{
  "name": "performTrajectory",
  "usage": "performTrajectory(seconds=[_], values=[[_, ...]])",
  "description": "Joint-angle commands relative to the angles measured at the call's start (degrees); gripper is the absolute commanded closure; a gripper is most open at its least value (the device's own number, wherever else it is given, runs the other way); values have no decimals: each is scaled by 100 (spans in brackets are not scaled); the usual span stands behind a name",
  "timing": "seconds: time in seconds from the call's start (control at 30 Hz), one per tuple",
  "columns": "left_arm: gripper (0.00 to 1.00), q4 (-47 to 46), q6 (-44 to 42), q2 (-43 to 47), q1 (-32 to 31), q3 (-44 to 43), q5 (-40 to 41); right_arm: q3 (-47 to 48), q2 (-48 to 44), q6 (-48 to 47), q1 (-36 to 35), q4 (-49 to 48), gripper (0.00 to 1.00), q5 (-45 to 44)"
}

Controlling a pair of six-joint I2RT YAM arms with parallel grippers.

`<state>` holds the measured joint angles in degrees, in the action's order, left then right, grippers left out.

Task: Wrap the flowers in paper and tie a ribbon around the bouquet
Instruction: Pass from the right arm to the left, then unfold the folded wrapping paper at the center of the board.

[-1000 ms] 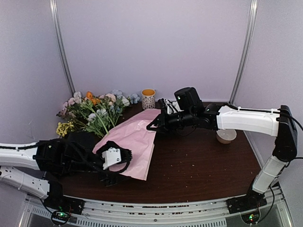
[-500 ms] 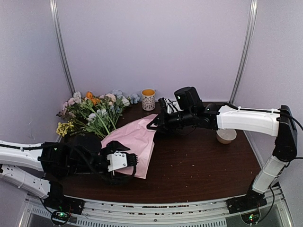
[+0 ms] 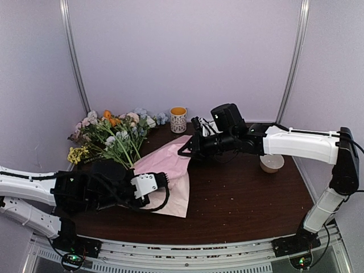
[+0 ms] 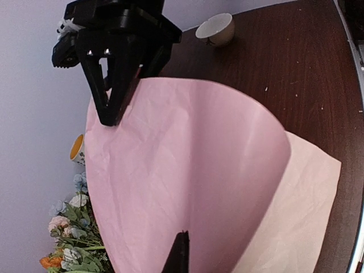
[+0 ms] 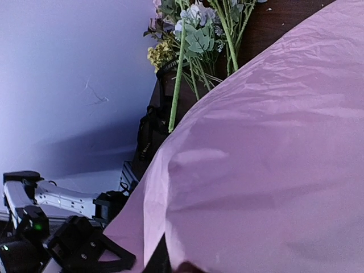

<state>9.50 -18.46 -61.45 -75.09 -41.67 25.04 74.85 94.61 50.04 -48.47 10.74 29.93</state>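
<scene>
The pink paper [image 3: 170, 170] is held above the dark table [image 3: 239, 199], arched up between my two grippers. My left gripper [image 3: 163, 181] is shut on the sheet's near-left edge. In the left wrist view one dark fingertip [image 4: 181, 249] shows against the paper [image 4: 187, 170]. My right gripper [image 3: 183, 151] pinches the sheet's far corner and shows in the left wrist view as well [image 4: 111, 116]. In the right wrist view the paper [image 5: 273, 142] covers the jaws. The flowers [image 3: 114, 136] lie loose at the back left, left of the sheet. The ribbon is out of view.
A patterned mug [image 3: 178, 118] with an orange inside stands at the back, right of the flowers. A small pale bowl [image 3: 272, 164] sits on the table under my right arm. Frame posts and pale walls close in the back and sides.
My left gripper has slid right along the paper's near edge and gone from open to shut on it. The sheet now bulges upward. The right gripper has barely moved.
</scene>
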Motion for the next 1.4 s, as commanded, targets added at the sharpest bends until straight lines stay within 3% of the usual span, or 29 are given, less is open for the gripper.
performTrajectory(seconds=[0.0,0.17,0.33,0.37,0.57,0.87,1.13,1.37], values=[[100,-893,1252,-20,124,-170,244,-256,-411,-424,216,113,76,-64],[100,-1400,2443,-56,477,-199,185,-973,-1020,-896,511,285,47,-82],[100,-2004,2914,35,750,14,43,-1789,-1482,-1178,531,52,6,311],[100,-2043,2958,41,772,37,49,-1937,-1518,-1140,531,0,3,330],[100,-2160,3293,-42,799,150,187,-2442,-1461,-804,670,565,1,-386],[100,-2196,3706,-98,827,198,405,-3641,-2129,-188,1527,369,0,-1140],[100,-2396,3943,67,847,205,425,-4254,-1665,258,1738,-572,7,-610],[100,-3226,4437,342,958,503,362,-3944,-686,561,1682,-1591,13,-243]])
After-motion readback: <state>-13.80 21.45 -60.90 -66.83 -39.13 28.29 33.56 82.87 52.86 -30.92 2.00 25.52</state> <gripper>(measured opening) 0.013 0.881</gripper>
